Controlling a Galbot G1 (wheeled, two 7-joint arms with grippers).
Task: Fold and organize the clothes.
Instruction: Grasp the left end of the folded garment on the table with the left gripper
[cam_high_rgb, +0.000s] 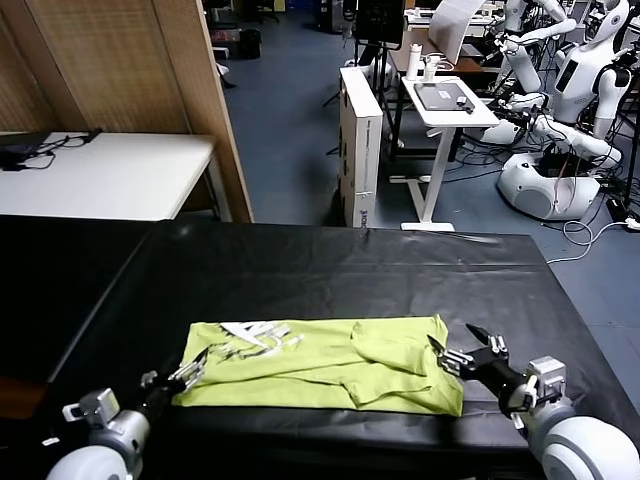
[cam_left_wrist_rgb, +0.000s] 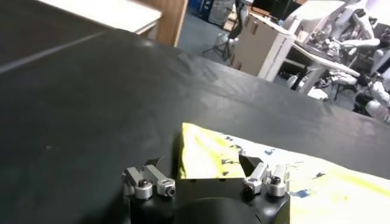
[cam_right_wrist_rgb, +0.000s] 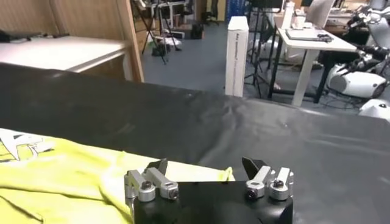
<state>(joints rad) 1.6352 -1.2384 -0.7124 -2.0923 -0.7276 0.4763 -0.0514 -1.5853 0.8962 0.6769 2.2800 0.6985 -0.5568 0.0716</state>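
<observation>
The black bench is filling most of the head view, and the lime T-shirt is lying on it near the front edge, roughly midway between the front corners, already folded into a long band running parallel to that edge. Its white print is showing face up towards the left end, and loose folds are bunching up towards the right end.

The right gripper is hovering at the band's right end with its jaws standing wide, one fingertip over the cloth and the other just beyond it. The left gripper is sitting at the band's left front corner, also spread wide and holding nothing; the left wrist view shows the shirt's corner lying between its fingers.

The likeliest step seems to be pinching both ends to fold the band across. The main risk is the right gripper catching only the top layer of the bunched cloth, so the layers beneath are sliding apart and the earlier fold is opening. A second risk is the left gripper closing beside the corner rather than on it, leaving one end anchored while the other is lifting and skewing the band. The smooth black cover may also be letting the shirt slip towards the front edge.
</observation>
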